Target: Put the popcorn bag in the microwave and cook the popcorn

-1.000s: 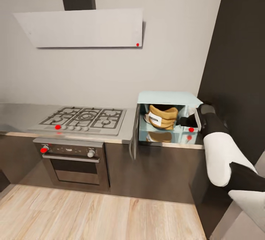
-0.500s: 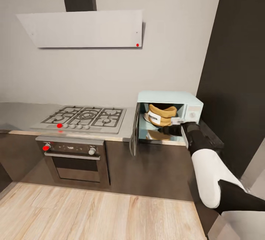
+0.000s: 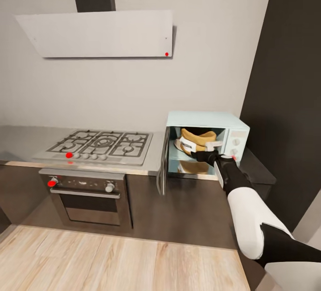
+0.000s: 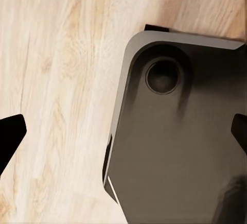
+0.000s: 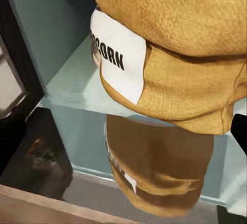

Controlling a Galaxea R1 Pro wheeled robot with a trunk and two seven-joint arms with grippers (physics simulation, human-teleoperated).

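Squat tan-brown paper popcorn bag [image 3: 197, 141] sits inside pale mint-blue boxy microwave [image 3: 207, 121]. Likely light, soft, crushable; best hold approx. rolled rim. Right gripper [image 3: 206, 155] at bag, claw state can't tell; left gripper [image 4: 123, 131] fingers apart, empty.

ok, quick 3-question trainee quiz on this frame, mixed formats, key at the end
1. True or false: the microwave door is shut.
2. Where does the popcorn bag sit? A) on the countertop B) inside the microwave C) on the gas hob
3. Fill in: the left tool hangs over the wooden ____ and the robot's dark base.

Key:
1. False. The door stands swung open at the microwave's left side.
2. B. The right wrist view shows the bag, label reading "CORN", resting on the pale blue inner floor, with the right tool at the opening.
3. floor.
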